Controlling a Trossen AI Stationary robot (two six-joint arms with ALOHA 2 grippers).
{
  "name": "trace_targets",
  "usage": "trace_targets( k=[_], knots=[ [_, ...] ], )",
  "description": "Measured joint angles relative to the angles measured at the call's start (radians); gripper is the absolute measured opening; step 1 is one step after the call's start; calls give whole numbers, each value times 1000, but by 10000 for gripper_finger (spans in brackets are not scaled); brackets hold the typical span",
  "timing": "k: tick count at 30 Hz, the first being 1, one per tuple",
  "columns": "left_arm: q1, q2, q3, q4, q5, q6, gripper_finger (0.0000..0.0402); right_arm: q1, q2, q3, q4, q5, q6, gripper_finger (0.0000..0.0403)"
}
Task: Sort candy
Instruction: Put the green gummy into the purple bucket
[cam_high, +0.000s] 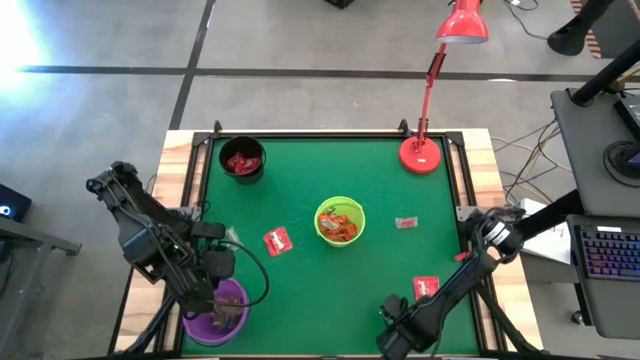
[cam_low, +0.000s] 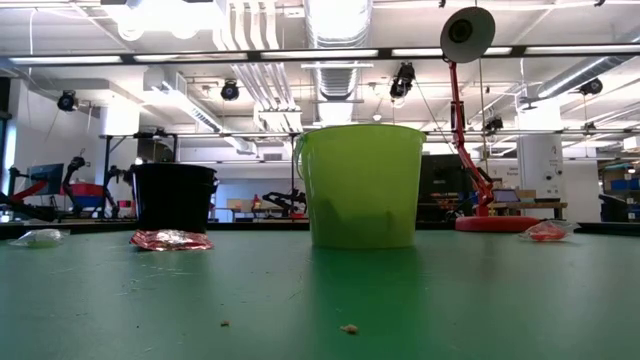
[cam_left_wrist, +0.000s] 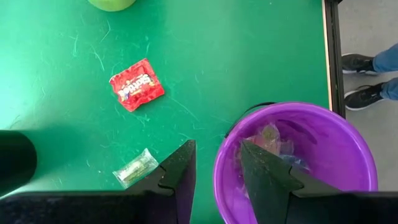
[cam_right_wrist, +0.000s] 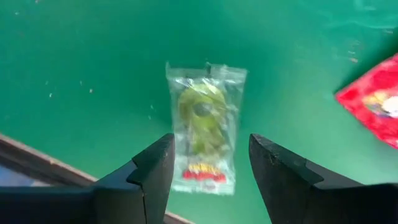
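Green baize lies under the right gripper, half open over a clear-wrapped candy

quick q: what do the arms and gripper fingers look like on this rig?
Both arms are black, jointed, with black cables looped along them. The left gripper and right gripper each have two dark, matte, angular fingers with stepped inner edges. No markings visible on the fingers.

this was a robotics lab or workshop. beyond the green-topped counter, the low view showed an open industrial ceiling with bare ducts, pipes and strip lights, and more dark robot arms on benches far behind the counter. beside the counter stood a desk with a keyboard, cables trailed over the concrete floor, and a red desk lamp stood at the counter's far edge.
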Motion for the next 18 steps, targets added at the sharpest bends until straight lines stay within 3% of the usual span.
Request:
trace_targets(
  k=[10,13,18],
  knots=[
    [0,0,0,-1,0,0,110,0,67,-1,9,-8,-43,191],
    [0,0,0,-1,0,0,110,0,68,-2,16,-8,-43,160],
    [0,0,0,-1,0,0,110,0,65,-2,25,-6,-43,71]
  ],
)
